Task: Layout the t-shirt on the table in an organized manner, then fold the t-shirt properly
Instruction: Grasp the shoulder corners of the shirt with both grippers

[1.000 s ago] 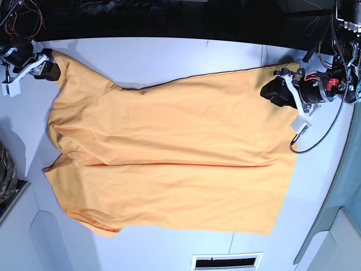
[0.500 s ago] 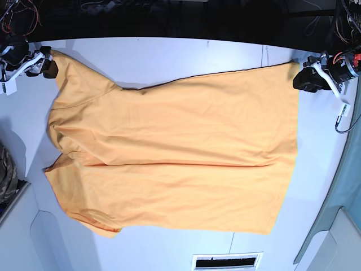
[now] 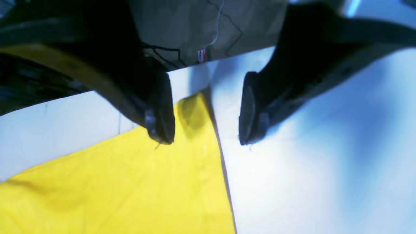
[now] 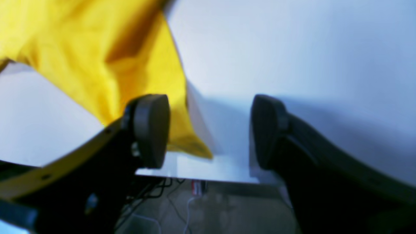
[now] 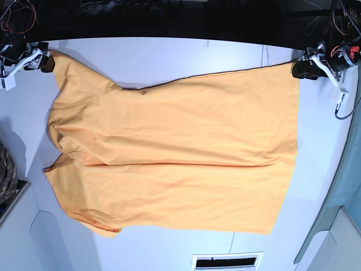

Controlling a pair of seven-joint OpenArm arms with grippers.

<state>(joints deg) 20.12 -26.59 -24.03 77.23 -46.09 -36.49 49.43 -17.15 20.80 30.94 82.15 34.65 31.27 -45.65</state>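
The orange-yellow t-shirt (image 5: 175,147) lies spread flat on the white table (image 5: 169,53), plain side up, with some creases near the sleeves on the base view's left. My left gripper (image 5: 299,69) hovers at the shirt's far right corner. In the left wrist view it (image 3: 204,139) is open: one finger (image 3: 159,123) is over the cloth (image 3: 130,188), the other over bare table. My right gripper (image 5: 47,62) sits at the far left corner. In the right wrist view it (image 4: 209,130) is open, with the shirt's tip (image 4: 191,146) lying loose between its fingers.
The table's far edge (image 5: 169,38) drops to a dark floor with cables. A camouflage cloth (image 5: 5,169) sits at the left edge. A slotted vent (image 5: 225,261) is at the near edge, and a teal panel (image 5: 350,186) stands on the right.
My left gripper drew back from over the shirt's hem to its far right corner and opened wider. My right gripper opened and backed slightly away from the far left corner. The shirt stayed flat.
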